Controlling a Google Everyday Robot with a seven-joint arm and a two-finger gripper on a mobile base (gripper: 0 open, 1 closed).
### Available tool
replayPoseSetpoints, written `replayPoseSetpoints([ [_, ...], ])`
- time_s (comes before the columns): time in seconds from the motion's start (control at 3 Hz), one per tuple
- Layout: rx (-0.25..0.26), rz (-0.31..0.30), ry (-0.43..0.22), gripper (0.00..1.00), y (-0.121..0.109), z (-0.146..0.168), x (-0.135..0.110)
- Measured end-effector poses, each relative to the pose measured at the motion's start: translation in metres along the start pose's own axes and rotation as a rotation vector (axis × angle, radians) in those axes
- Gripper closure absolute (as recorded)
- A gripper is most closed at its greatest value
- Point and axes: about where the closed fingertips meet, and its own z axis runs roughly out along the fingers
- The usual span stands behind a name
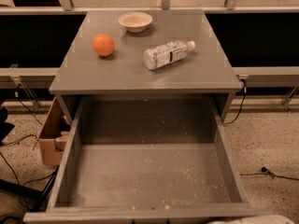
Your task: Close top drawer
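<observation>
The top drawer (149,171) is pulled wide open below the grey cabinet top (140,73). It is deep and grey, with pale crumbs speckling its floor. Its front edge (140,214) runs along the bottom of the view, and its handle is out of view. My gripper is not in view. Only a pale rounded shape (252,220) shows at the bottom right edge, just in front of the drawer's front; I cannot tell whether it is part of my arm.
On the cabinet top lie an orange (103,45), a small white bowl (135,21) and a plastic bottle (167,54) on its side. A cardboard box (50,136) stands on the floor at the left. Cables (261,172) run across the speckled floor on both sides.
</observation>
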Motion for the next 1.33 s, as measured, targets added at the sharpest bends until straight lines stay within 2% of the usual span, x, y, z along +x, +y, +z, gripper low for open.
replayPoseSetpoints([
  [0.33,0.001,-0.004,-0.006,1.00,-0.013,0.006,-0.004],
  [0.67,0.008,-0.005,-0.021,1.00,-0.034,0.012,-0.010],
  [1.0,0.034,-0.022,-0.030,1.00,-0.076,0.011,-0.030],
  [1.33,0.038,-0.020,-0.032,1.00,-0.079,0.011,-0.029],
])
